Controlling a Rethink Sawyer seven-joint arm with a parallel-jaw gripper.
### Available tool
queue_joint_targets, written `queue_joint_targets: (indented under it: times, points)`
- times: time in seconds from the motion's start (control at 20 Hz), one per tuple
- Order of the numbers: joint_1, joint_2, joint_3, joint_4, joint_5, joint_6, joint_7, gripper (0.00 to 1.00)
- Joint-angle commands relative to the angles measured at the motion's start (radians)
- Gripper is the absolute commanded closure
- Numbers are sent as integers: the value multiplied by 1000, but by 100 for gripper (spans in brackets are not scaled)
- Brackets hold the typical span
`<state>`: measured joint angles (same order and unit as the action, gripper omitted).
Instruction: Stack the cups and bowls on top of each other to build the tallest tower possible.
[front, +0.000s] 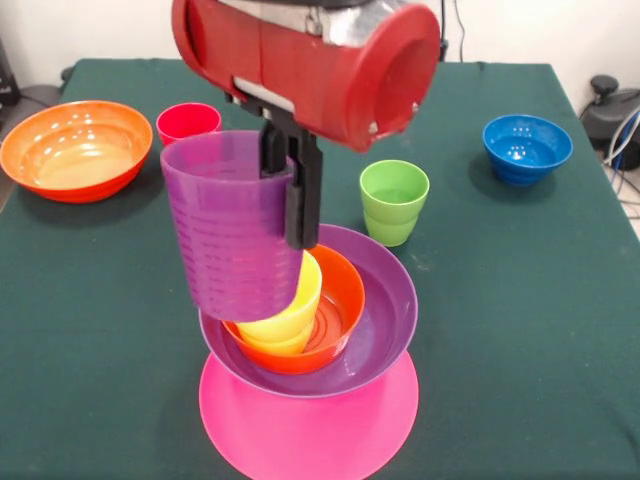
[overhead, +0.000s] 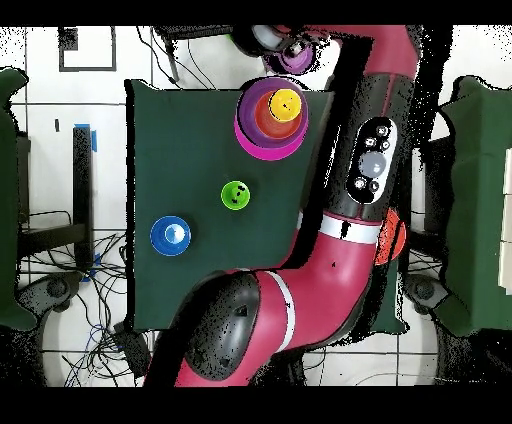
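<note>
My gripper (front: 290, 205) is shut on the rim of the purple cup (front: 232, 225), one finger inside and one outside. It holds the cup upright in the air beside the tower. The tower is the upturned pink bowl (front: 310, 425), then the purple bowl (front: 385, 310), the small orange bowl (front: 340, 300) and the yellow cup (front: 295, 310). The overhead view shows the tower (overhead: 270, 120) and the held purple cup (overhead: 292, 57). The green cup (front: 394, 200), the red cup (front: 188, 122), the large orange bowl (front: 76, 148) and the blue bowl (front: 527, 148) stand apart on the table. The light green bowl is out of view.
The green table cloth (front: 520, 330) covers the table. In the overhead view the green cup (overhead: 235, 195) and blue bowl (overhead: 170, 235) stand left of the arm (overhead: 350, 230), which hides most of the large orange bowl (overhead: 392, 235). Cables lie off the table's right edge.
</note>
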<state>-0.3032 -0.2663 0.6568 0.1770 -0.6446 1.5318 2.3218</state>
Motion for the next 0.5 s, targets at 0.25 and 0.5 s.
queue_joint_targets:
  times: [0.25, 0.5]
  points:
    - [-13, -6, 131, 35, -144, 183, 11, 100]
    - [-15, -19, 127, 46, -153, 194, 12, 100]
